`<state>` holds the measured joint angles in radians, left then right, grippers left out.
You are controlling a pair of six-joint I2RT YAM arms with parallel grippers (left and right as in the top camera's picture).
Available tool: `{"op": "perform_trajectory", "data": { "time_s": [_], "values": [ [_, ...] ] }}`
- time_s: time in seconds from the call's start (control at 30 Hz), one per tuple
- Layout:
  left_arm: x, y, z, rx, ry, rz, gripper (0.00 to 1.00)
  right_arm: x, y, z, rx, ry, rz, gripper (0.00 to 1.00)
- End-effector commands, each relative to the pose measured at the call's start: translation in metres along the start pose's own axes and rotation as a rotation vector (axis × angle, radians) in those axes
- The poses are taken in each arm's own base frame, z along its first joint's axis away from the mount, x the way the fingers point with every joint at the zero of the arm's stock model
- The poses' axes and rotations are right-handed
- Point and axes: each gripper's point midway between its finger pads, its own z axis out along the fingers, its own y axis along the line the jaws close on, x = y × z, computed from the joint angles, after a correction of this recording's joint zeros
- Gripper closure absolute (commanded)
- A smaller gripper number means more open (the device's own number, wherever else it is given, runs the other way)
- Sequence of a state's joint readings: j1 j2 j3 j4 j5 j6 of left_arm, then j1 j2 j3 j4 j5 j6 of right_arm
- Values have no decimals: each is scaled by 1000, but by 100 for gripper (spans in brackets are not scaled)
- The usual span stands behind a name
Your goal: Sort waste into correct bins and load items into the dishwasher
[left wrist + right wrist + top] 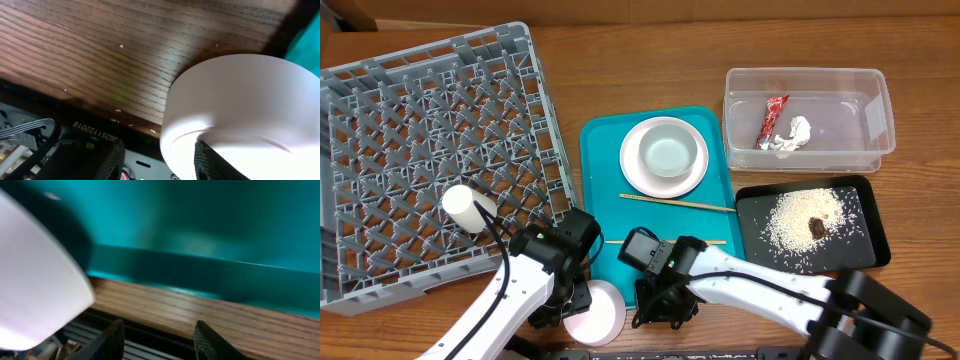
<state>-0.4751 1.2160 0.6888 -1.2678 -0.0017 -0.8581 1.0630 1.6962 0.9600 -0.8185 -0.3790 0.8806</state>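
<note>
Already the waste is binned in clear tub and black tray and the white cup lies in the dish rack, but plate, grey-green bowl and chopsticks wait on the teal tray, the pink bowl on the table by the left gripper and right gripper, both open and holding nothing.

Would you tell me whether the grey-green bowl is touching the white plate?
Touching: the overhead view shows the grey-green bowl sitting on the white plate.

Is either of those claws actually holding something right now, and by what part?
Nothing is held. The left gripper is open, with one finger at the pink bowl's side; the right gripper is open and empty.
</note>
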Motion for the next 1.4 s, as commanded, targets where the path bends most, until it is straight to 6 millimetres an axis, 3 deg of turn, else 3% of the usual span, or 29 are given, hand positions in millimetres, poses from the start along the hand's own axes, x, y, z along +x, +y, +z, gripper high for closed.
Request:
{"op": "perform_trajectory", "data": {
  "time_s": [0.0,0.37,0.53,0.87,1.03,1.2,1.37],
  "values": [
    [0,9,15,-59,12,-41,52,7,-1,10,-3,57,25,53],
    [1,3,23,-60,45,-37,51,11,-4,23,-3,139,63,53],
    [0,-1,23,-40,45,-27,52,8,5,24,-53,149,53,50],
    [0,-68,15,298,68,251,53,-2,28,22,-155,119,-2,46],
    [-1,-71,14,313,62,261,52,-9,38,18,-191,96,-18,47],
    [-1,-74,13,328,59,277,53,-17,41,-3,-162,42,-54,46],
    [-3,-76,13,333,53,278,52,-45,26,-51,-96,-154,-27,44]
  ]
}}
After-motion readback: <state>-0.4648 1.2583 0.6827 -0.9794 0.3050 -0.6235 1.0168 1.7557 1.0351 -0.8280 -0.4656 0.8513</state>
